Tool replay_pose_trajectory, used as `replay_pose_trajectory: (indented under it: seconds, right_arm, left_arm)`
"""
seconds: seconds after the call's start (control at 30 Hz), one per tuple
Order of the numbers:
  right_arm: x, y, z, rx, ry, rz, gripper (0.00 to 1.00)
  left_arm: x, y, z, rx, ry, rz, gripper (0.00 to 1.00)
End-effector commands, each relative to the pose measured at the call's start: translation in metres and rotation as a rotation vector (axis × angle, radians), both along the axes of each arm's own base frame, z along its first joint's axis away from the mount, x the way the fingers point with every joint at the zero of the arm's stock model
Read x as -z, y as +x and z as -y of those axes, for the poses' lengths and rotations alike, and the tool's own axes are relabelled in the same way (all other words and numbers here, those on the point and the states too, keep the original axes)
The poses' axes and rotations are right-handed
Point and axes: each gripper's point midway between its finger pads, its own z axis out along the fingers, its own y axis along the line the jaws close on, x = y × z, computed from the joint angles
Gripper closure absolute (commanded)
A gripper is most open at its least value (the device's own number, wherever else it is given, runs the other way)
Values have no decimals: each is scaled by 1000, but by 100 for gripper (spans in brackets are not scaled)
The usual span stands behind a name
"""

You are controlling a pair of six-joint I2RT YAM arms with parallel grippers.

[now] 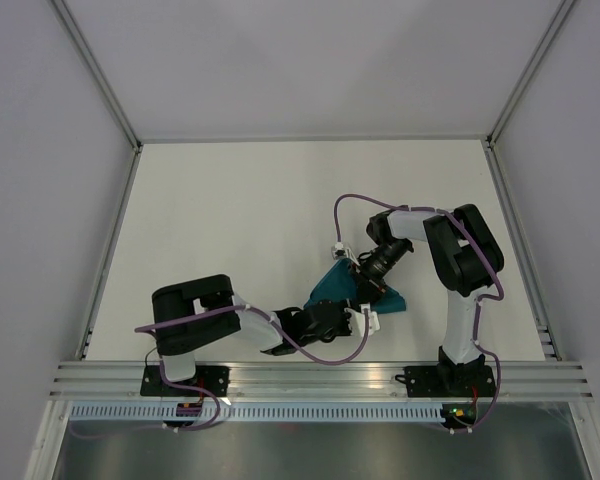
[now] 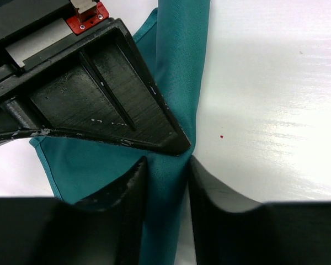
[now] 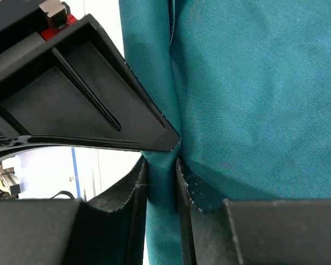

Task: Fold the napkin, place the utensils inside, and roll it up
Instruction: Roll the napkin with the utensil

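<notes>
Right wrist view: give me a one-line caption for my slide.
Right gripper pinches a narrow fold of the teal napkin between its fingers, close up.

Napkin (image 3: 254,99): teal woven cloth, fine weave, matt.
Right gripper fingers (image 3: 116,226): black plastic, matt, scuffed edges.
Table (image 2: 276,83): white, smooth, faint sheen.

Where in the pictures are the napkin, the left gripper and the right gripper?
napkin (image 3: 254,99): right wrist view, flat teal cloth.
left gripper (image 2: 166,163): left wrist view, between fingertips.
right gripper (image 3: 161,165): right wrist view, between fingertips.

right tool (image 3: 162,165) pinched tight, left tool (image 2: 167,168) close beside
</notes>
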Motion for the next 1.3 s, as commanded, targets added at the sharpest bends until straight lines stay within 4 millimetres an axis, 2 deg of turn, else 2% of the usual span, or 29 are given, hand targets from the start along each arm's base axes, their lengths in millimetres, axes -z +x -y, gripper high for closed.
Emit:
replay_pose_trajectory:
  seconds: [0.0,0.17,0.27,0.37,0.47,0.53,0.67,0.83,0.9,0.93,1.0,1.03,1.1,1.13,1.17,1.23,1.27]
  right_arm:
    - [30,18,11,-63,-47,120,91]
    - [29,20,10,-55,-47,131,89]
    - [25,22,9,-44,-44,145,79]
    - [17,29,6,-20,-34,189,63]
    - [3,41,2,14,-15,270,53]
    - [-3,45,2,34,-16,314,50]
    - [-28,68,2,130,-3,459,45]
    - [-58,89,10,233,30,594,45]
    - [-63,91,14,253,34,630,44]
    - [-70,92,16,258,41,660,44]
    - [-70,86,20,242,42,689,44]
    - [-75,83,22,230,51,714,44]
    - [-72,70,25,208,59,714,44]
    - [-76,67,25,188,77,748,44]
    - [-70,57,27,172,79,740,43]
    - [-72,51,28,147,105,783,42]
    - [-65,43,30,138,105,779,42]
  left_arm:
    - [15,-8,0,14,30,-32,64]
    - [26,-12,-6,-1,56,-81,90]
    - [30,-17,-6,5,58,-128,98]
    - [37,-22,-9,-3,64,-217,98]
    - [39,-23,-10,4,58,-307,98]
    - [38,-24,-13,4,37,-380,98]
    - [36,-23,-19,-5,10,-504,98]
    - [34,-18,-22,-10,-13,-720,98]
    - [33,-20,-23,-5,-30,-808,98]
    - [31,-13,-25,-20,-45,-830,98]
    - [29,-7,-26,-25,-67,-906,98]
    - [29,-6,-26,-31,-69,-937,98]
    - [37,-12,-29,-32,-46,-1040,98]
    - [34,-5,-26,-36,-56,-1060,98]
    - [35,-6,-27,-48,-55,-1095,98]
    - [39,-5,-27,-45,-62,-1164,98]
    - [40,-4,-27,-46,-69,-1181,98]
